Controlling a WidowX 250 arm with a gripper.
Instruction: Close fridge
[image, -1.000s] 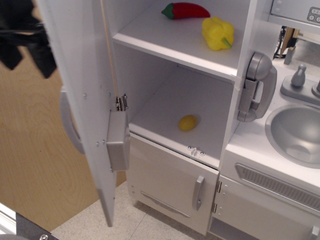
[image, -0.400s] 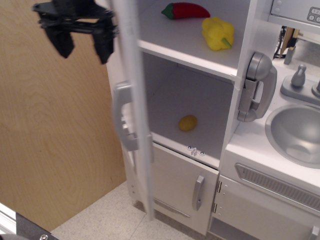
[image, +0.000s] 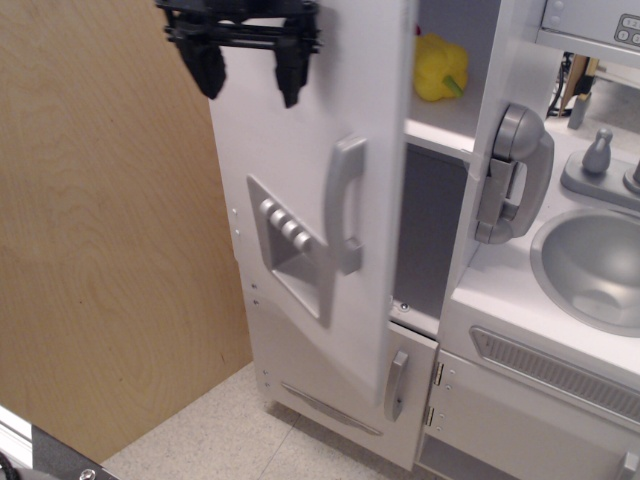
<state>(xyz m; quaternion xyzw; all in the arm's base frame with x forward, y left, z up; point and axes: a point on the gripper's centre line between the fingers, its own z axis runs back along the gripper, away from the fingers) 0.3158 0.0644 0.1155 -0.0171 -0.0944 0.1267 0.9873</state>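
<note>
Movement since the earlier frames is plain to us: the tall white toy-kitchen fridge (image: 300, 160) has its large door swung most of the way shut, so that we now see the door's outer face, where a second ago we saw its inner side and then its thin edge. A narrow gap remains at the door's right edge, in the centre of the frame. Through it we see one yellow toy pepper (image: 440, 65) on the upper shelf; the red pepper and the small yellow piece on the lower shelf are now hidden behind the door.

On the door face we count one vertical grey handle (image: 346, 205) and one recessed grey dispenser panel (image: 288, 245); three of its round buttons are clear to us, and we cannot tell whether there is a fourth.

One black gripper (image: 246, 55) has shifted from the far upper left to the top centre-left, in front of the door's upper part. Its two fingers (image: 290, 70) hang spread apart with nothing between them.

Below the door sits one shorter lower white door with a small grey handle (image: 396, 385). At right we count one grey toy telephone (image: 515, 175) and one grey sink (image: 590, 265).
</note>
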